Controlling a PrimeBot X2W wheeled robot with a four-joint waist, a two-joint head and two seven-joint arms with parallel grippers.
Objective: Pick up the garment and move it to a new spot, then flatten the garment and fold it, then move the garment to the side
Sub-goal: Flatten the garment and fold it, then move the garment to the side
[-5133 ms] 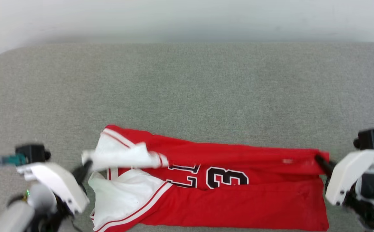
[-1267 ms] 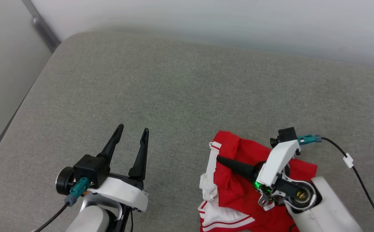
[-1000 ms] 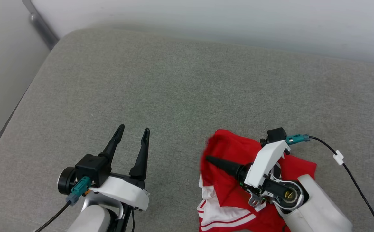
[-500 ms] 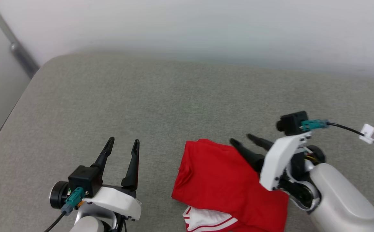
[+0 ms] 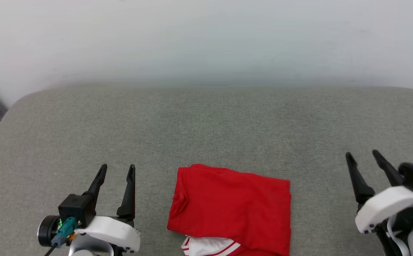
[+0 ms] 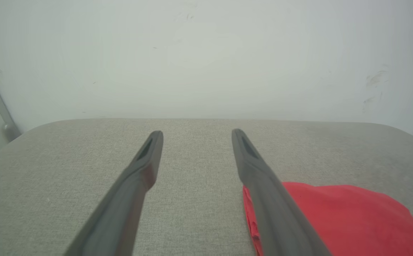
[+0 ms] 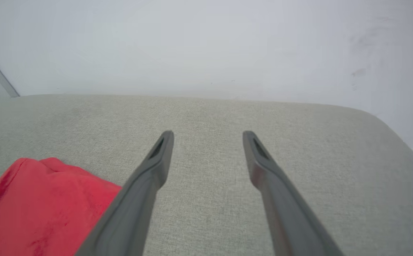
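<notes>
Wall [image 5: 206,39]: pale and plain, along 12 o'clock behind the cushion.

Cushion [image 5: 206,121]: grey woven cloth, rounded corners at 10 and 2 o'clock. Bare from 9 through 12 to 3 o'clock around the garment, widest toward 12.

Garment [image 5: 231,206]: folded into a rough rectangle, plain red side up, softly creased along its 9 o'clock edge. White sleeve with red stripes peeking out from under at 7 o'clock. Flat at 6 o'clock on the cushion, lower edge cut off by the bottom of the head view. Between the two grippers, touching neither.

Left gripper [image 5: 117,166]: near the garment at its 9 o'clock, fingers spread wide, empty, pointing to 12.

Right gripper [image 5: 362,153]: farther off at 3 o'clock, fingers likewise wide apart, empty.
</notes>
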